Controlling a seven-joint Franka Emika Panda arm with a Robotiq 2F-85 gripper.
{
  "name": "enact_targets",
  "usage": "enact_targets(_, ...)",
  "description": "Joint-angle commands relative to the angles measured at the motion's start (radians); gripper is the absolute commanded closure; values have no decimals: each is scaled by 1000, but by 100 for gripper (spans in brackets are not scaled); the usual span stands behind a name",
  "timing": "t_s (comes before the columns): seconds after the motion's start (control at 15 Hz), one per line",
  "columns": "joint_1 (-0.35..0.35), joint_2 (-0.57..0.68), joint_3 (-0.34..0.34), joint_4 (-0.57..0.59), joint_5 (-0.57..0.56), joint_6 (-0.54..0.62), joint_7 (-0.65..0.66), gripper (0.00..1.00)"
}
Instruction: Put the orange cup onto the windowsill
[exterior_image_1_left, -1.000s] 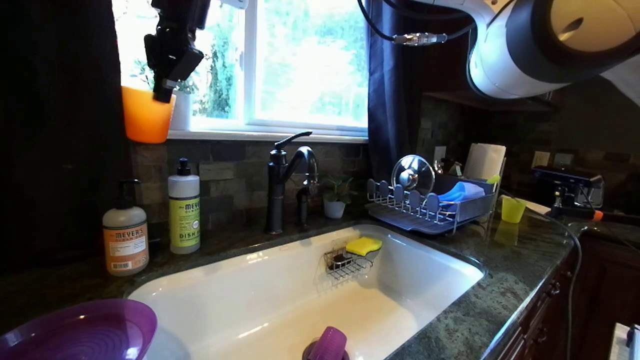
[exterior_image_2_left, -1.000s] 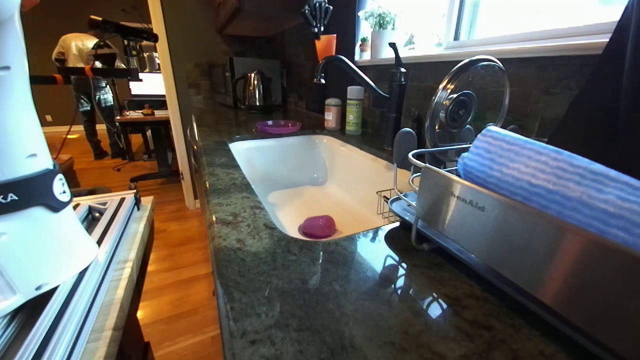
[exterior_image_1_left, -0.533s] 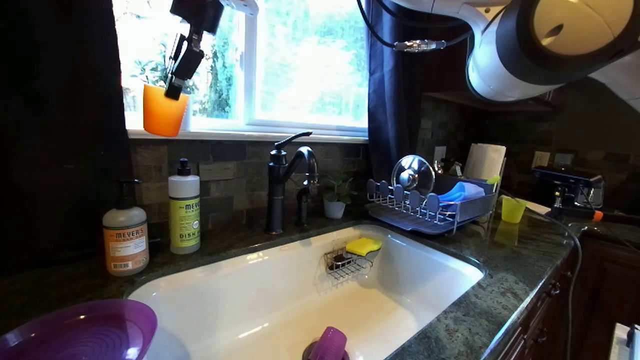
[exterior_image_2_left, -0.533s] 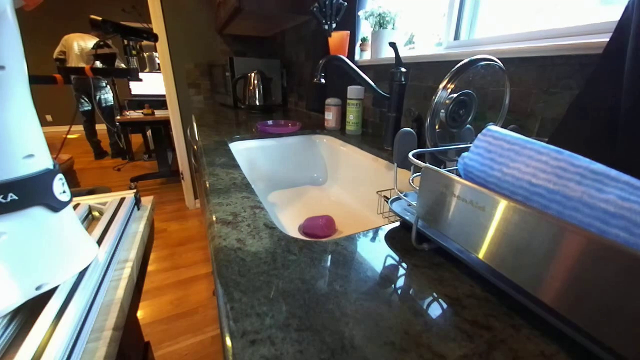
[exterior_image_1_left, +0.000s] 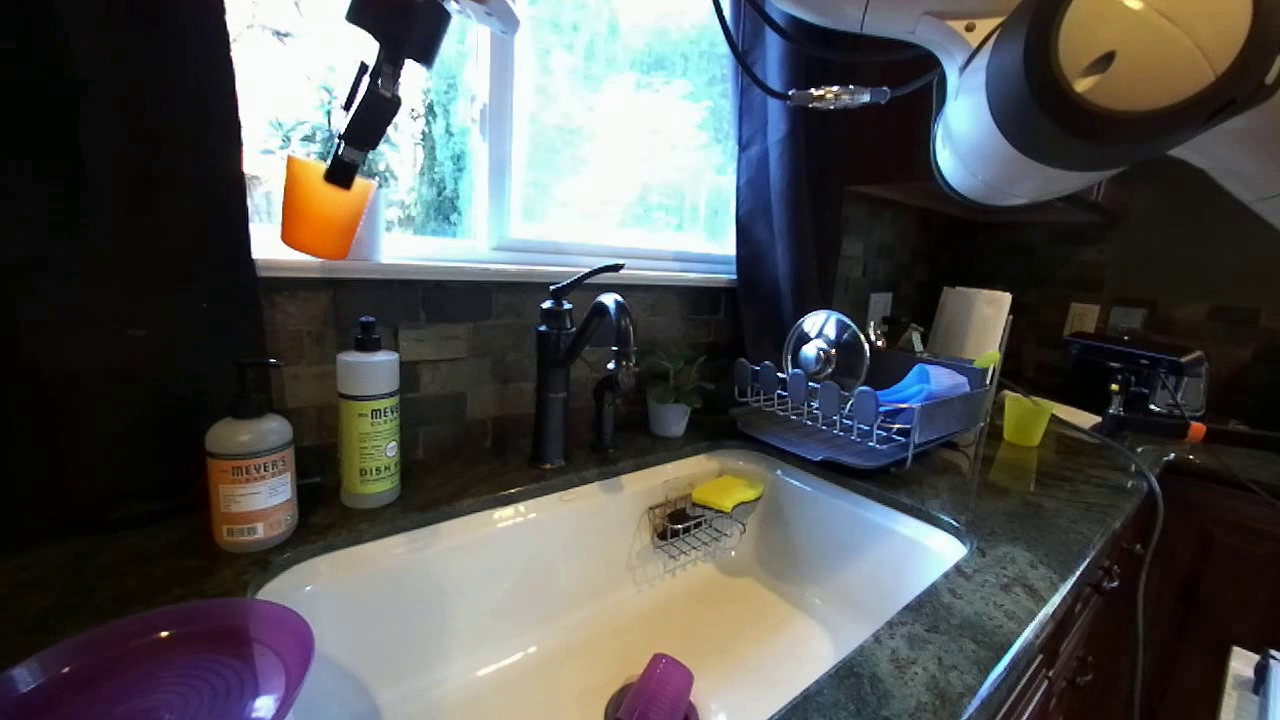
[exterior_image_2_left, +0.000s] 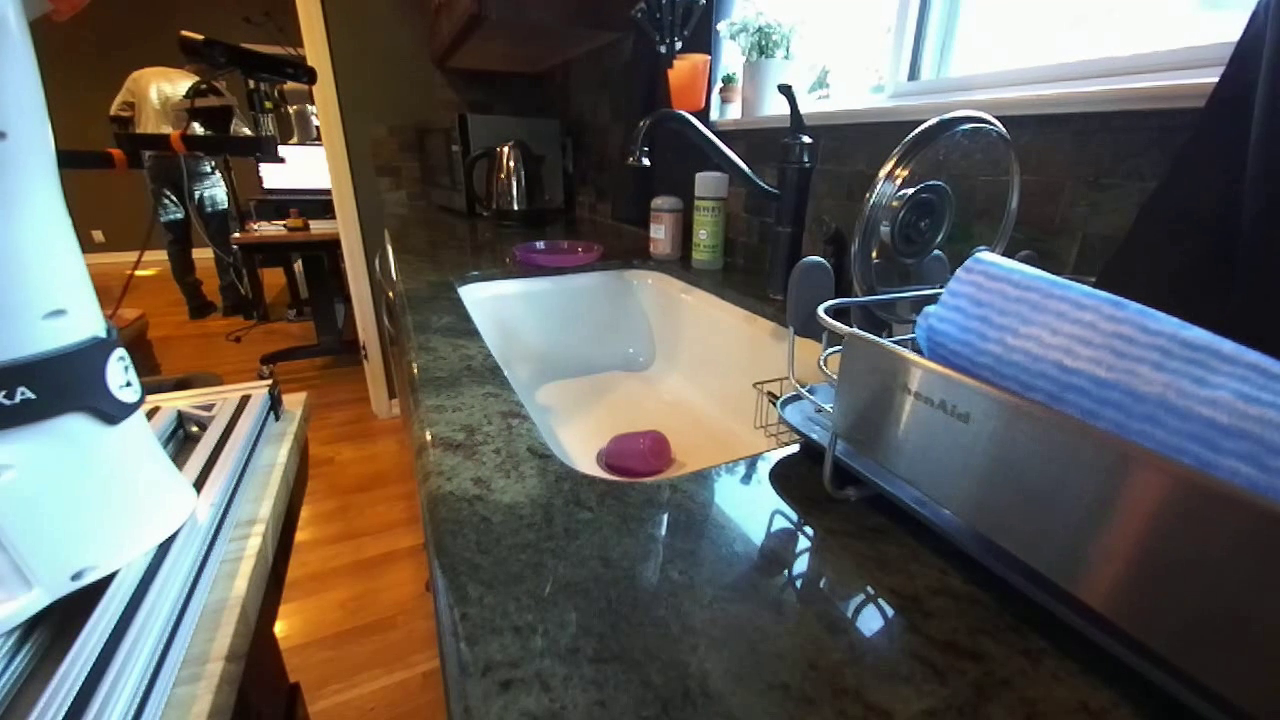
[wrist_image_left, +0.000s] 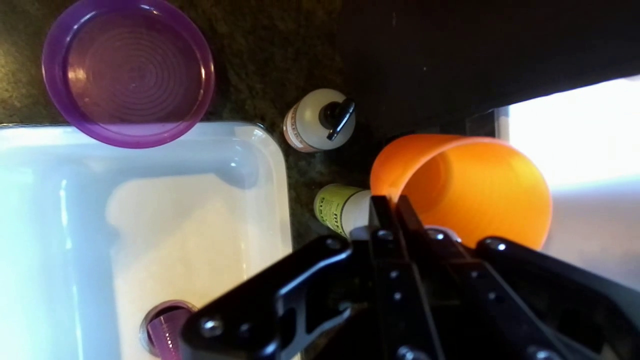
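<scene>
The orange cup (exterior_image_1_left: 322, 215) hangs in the air before the left end of the window, tilted, its base just above the windowsill line (exterior_image_1_left: 560, 270) in that exterior view. My gripper (exterior_image_1_left: 340, 178) is shut on its rim. In an exterior view the cup (exterior_image_2_left: 689, 84) is at the near-curtain end of the windowsill (exterior_image_2_left: 960, 108), left of the potted plants; whether it is over the ledge I cannot tell. In the wrist view the fingertips (wrist_image_left: 395, 202) pinch the cup's wall, one inside and one outside, and the open mouth of the cup (wrist_image_left: 475, 190) faces the camera.
A white plant pot (exterior_image_2_left: 768, 85) and a small terracotta pot (exterior_image_2_left: 729, 97) stand on the sill close to the cup. Below are two soap bottles (exterior_image_1_left: 370, 430) (exterior_image_1_left: 252, 480), the black faucet (exterior_image_1_left: 555, 390) and the sink (exterior_image_1_left: 450, 580). A dark curtain (exterior_image_1_left: 120, 250) hangs at the left.
The gripper has carried the cup right and slightly up in both exterior views. The cup is now more tilted.
</scene>
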Motion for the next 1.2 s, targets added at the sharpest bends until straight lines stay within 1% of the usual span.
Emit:
enact_targets(0.0,-3,-11,8,-19,-6,8,1,96)
enact_targets(0.53,-3,-11,8,-19,-6,8,4,96)
enact_targets(0.6,3,-15,3,-20,-9,2,34,99)
enact_targets(0.67,14,-26,-10,-22,-22,-14,65,99)
enact_targets(0.73,20,-37,-15,-29,-29,-40,85,99)
enact_targets(0.87,34,-69,-19,-41,-41,-129,112,99)
enact_targets(1.07,48,-110,-5,-42,-31,-269,147,99)
enact_targets(1.13,59,-125,-24,-39,-56,-310,164,99)
